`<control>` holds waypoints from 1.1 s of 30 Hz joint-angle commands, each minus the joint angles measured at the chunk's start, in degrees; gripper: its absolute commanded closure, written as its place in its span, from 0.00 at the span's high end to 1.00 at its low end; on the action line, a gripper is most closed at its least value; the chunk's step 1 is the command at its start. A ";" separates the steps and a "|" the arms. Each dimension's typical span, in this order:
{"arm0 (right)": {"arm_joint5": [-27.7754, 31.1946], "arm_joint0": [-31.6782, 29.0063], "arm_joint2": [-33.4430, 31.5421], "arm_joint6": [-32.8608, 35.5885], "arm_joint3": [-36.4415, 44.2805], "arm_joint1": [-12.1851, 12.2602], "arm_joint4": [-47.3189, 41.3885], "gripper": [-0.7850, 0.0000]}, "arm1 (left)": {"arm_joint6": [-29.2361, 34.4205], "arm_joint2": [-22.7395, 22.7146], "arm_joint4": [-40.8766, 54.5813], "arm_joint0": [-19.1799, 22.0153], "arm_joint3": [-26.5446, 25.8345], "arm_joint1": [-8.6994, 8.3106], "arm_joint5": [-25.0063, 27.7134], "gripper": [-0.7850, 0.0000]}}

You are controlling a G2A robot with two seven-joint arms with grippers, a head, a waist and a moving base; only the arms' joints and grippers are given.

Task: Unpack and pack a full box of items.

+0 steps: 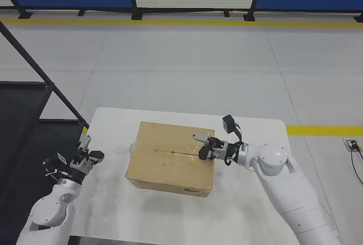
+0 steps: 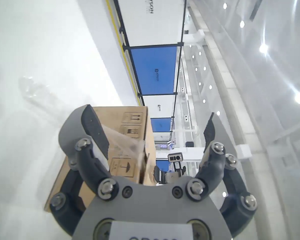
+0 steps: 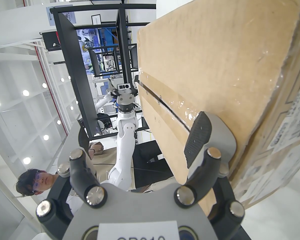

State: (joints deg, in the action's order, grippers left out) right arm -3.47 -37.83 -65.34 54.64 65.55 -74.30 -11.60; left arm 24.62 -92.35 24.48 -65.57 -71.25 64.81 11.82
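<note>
A closed cardboard box [image 1: 169,160] sits in the middle of the white table [image 1: 249,202], its top flaps meeting at a taped seam [image 3: 165,106]. My right gripper [image 1: 203,146] is open at the box's right top edge. One of its fingers [image 3: 198,141] lies on the box [image 3: 215,63] top next to the seam, the other is up in the air above it. My left gripper [image 1: 91,150] is open a short way left of the box, not touching it. In the left wrist view the left gripper [image 2: 152,128] faces the end of the box [image 2: 130,126], where a loose clear tape strip [image 2: 130,143] hangs.
A crumpled bit of clear tape [image 1: 117,149] lies on the table between the left gripper and the box. A black frame [image 1: 28,92] stands off the table's left side. There is bare table in front of and to the right of the box.
</note>
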 commanded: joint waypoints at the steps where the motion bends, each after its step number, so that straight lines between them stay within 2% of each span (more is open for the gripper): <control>1: 0.00 0.00 0.00 0.00 0.00 0.00 0.00 1.00 | 3.14 0.53 2.44 1.39 3.55 0.10 0.01 1.00; 7: 0.00 0.00 0.00 0.00 0.00 0.00 0.00 1.00 | 11.18 3.14 6.34 5.79 9.46 0.53 -1.31 1.00; 17: 0.00 0.00 0.00 0.00 0.00 0.00 0.00 1.00 | 15.15 11.00 5.50 16.04 20.20 2.27 -4.01 1.00; 25: 0.00 0.00 0.00 0.00 0.00 0.00 0.00 1.00 | 14.37 15.46 6.16 22.08 28.11 4.11 -2.69 1.00; 33: 0.00 0.00 0.00 0.00 0.00 0.00 0.00 1.00 | 11.00 16.65 11.29 25.46 33.18 5.97 0.11 1.00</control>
State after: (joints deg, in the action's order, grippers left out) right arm -3.47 -37.83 -65.34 54.64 65.55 -74.30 -11.60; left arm 35.33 -75.70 35.18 -40.36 -38.44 70.64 11.34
